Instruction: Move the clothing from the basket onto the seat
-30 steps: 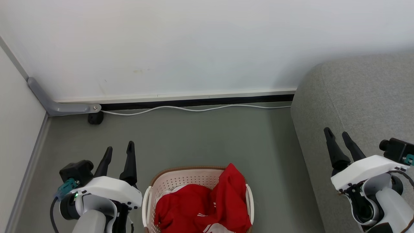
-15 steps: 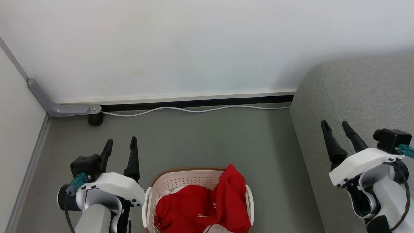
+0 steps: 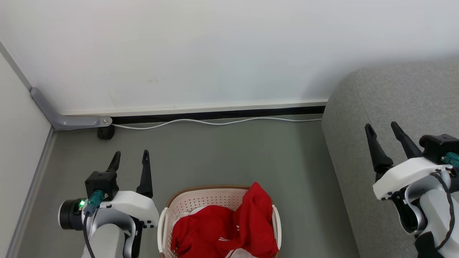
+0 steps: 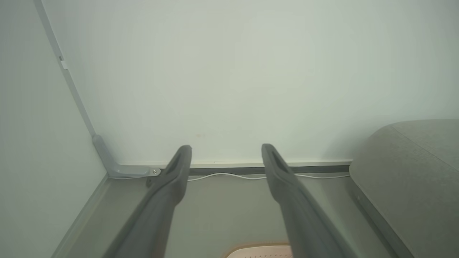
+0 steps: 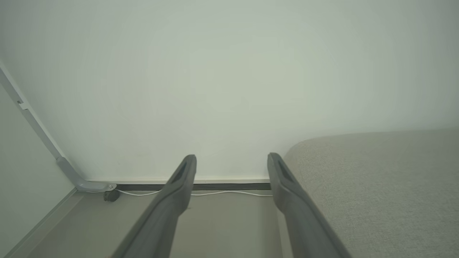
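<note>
Staged living-room corner: grey sofa [image 3: 391,118], laundry basket [image 3: 200,200], bare white wall [image 3: 200,50], loose cable [image 3: 215,122] along the skirting.

Left gripper [image 3: 131,154] at lower left: long dark fingers spread wide, pointing forward, nothing between them. Right gripper [image 3: 381,125] at far right (tips slightly higher in head view): fingers likewise wide apart, empty.
</note>
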Robot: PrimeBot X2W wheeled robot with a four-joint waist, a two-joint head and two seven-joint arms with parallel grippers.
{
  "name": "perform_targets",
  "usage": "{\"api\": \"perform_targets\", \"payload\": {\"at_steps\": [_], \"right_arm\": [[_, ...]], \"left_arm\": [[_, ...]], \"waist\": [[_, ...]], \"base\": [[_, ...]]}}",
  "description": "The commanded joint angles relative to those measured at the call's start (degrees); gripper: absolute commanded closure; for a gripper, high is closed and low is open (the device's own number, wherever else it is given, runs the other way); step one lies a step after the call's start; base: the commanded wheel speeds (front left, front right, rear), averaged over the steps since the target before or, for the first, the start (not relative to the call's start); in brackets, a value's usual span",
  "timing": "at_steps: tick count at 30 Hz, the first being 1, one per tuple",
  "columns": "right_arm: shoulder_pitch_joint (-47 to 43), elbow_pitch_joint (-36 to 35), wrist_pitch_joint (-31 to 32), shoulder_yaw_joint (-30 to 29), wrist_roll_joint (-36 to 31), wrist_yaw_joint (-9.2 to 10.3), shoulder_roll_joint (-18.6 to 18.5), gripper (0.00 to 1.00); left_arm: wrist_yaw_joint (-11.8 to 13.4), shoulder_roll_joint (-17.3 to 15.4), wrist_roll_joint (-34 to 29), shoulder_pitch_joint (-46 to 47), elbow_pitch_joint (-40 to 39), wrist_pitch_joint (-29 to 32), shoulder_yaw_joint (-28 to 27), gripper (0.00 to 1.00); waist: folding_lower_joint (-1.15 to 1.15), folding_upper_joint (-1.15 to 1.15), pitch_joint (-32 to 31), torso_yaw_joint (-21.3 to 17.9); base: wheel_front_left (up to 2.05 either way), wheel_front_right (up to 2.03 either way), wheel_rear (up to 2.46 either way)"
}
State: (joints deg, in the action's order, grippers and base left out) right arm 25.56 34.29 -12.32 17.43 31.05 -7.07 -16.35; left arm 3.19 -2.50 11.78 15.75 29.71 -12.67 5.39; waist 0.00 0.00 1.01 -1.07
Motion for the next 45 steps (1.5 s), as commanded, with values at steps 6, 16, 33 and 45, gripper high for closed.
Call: {"api": "perform_targets", "payload": {"at_steps": [6,16,33,45], "right_arm": [[2.88,-0.94,-2.07,-0.15,-5.27,-0.41,-1.28,0.00],[2.96,-1.21,-2.68,-1.91,-8.67,-0.42,-0.96,0.00],[4.46,-6.60,-2.68,-3.38,-8.12,-0.42,-2.14,0.00],[7.38,-16.67,-2.68,-4.31,-3.90,-0.42,-8.33,0.00]], "left_arm": [[1.43,-0.71,-5.12,4.05,-0.42,-1.72,-1.95,0.00],[2.10,-0.48,-6.70,4.61,0.49,-2.33,-2.47,0.00],[4.11,-0.39,-2.00,5.61,0.27,-2.33,0.48,0.00],[11.03,-0.38,3.92,10.84,-0.98,-2.33,10.30,0.00]], "waist": [[0.00,0.00,0.24,-0.06],[0.00,0.00,0.47,0.03],[0.00,0.00,6.44,0.13],[0.00,0.00,20.95,-0.41]], "base": [[0.00,0.00,0.00],[0.00,0.00,0.00],[0.00,0.00,0.00],[0.00,0.00,0.00]]}}
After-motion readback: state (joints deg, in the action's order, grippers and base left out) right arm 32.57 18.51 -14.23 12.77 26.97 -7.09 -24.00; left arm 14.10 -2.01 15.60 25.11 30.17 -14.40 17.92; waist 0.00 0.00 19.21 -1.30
